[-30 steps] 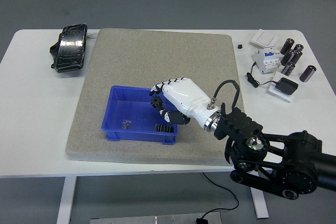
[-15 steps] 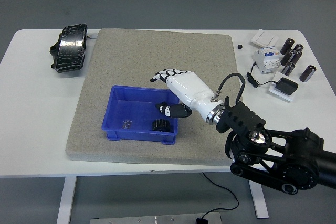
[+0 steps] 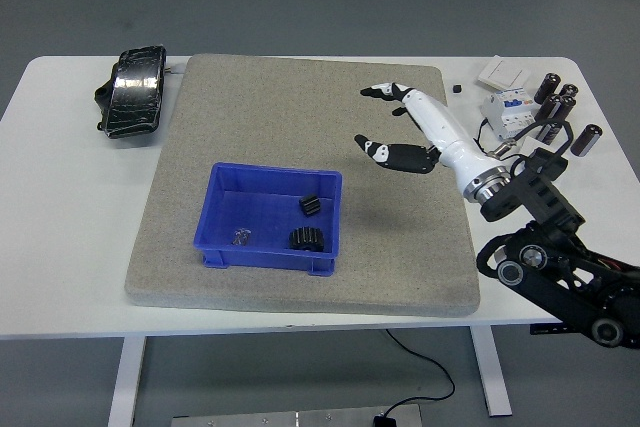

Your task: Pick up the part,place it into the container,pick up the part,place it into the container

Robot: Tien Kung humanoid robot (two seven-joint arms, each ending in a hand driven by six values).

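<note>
Black gear-shaped part (image 3: 305, 238) lies flat in the blue container (image 3: 225, 209), against its near wall toward the right corner. A second, smaller black part (image 3: 311, 206) sits just behind it; a small metallic piece (image 3: 239, 236) rests left of both. Right hand (image 3: 405, 129) hovers over the grey mat (image 3: 290, 102), well apart and up-right of the container, fingers spread, holding nothing.

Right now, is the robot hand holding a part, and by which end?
Nothing is held. The right robot hand is open above the mat, clear of the bin. Two black parts lie in the bin.
</note>
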